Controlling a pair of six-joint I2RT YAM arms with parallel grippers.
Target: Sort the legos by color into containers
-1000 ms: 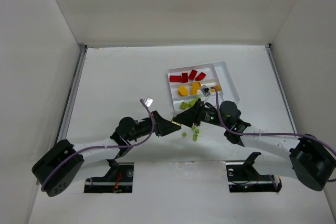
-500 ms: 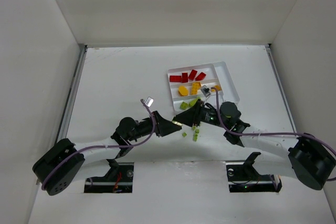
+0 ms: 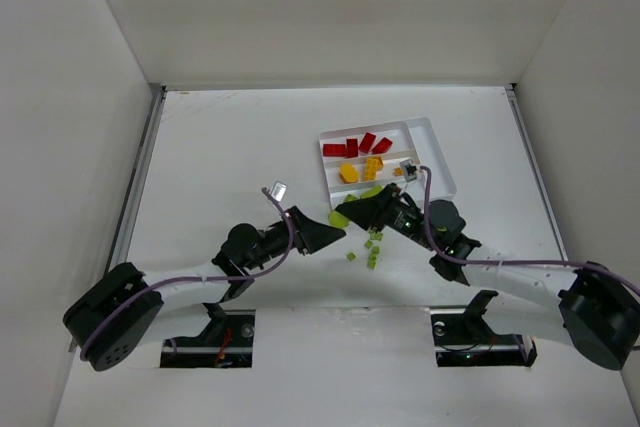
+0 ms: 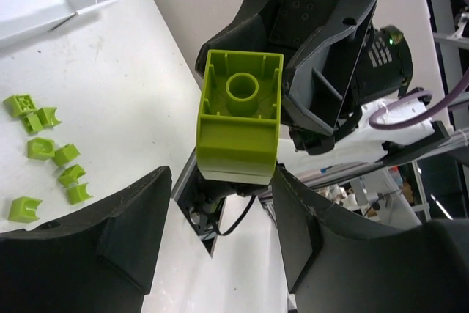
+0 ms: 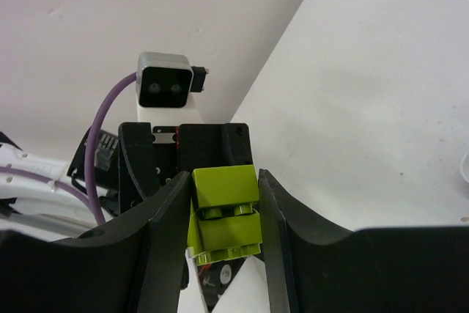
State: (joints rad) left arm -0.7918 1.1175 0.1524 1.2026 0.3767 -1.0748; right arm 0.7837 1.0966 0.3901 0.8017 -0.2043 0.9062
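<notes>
A white table (image 3: 230, 137) filled the floor of a plain white enclosure. A smooth white wall (image 3: 330, 17) rose behind its far edge, and similar white panels stood on the left (image 3: 60, 147) and on the right (image 3: 600, 97), slanting outward toward the near side. Thin grey metal rails ran along the table's left edge (image 3: 138, 177) and right edge (image 3: 530, 162). The light was soft and even, with only faint shadows on the tabletop.
</notes>
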